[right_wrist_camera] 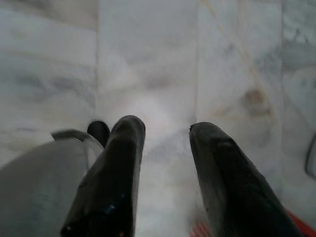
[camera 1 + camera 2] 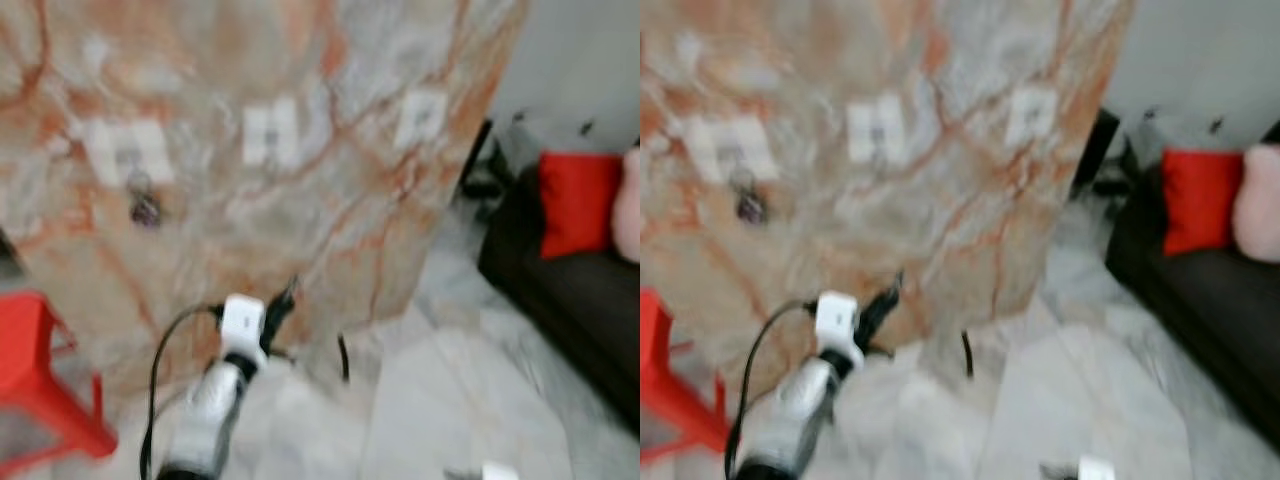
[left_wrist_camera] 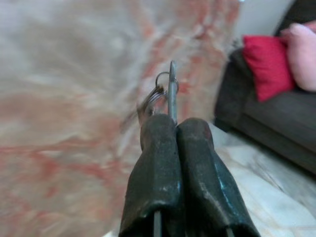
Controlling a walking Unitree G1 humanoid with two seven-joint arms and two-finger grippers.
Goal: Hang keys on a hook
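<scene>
Here, left tool (image 3: 173,131) clamped tight on the keys (image 3: 165,94) before a marble wall (image 2: 250,200); right tool (image 1: 165,131) parted, empty.

wall (image 2: 300,220): orange-veined marble | cushion (image 2: 578,203): red | stool (image 2: 40,380): red

Head views blurred: white plates (image 2: 128,150) on the marble wall (image 2: 250,230) unreadable, dark object (image 2: 145,208) beneath one unidentifiable, keys (image 3: 163,96) largely hidden between the left gripper's (image 3: 174,129) closed fingers
</scene>
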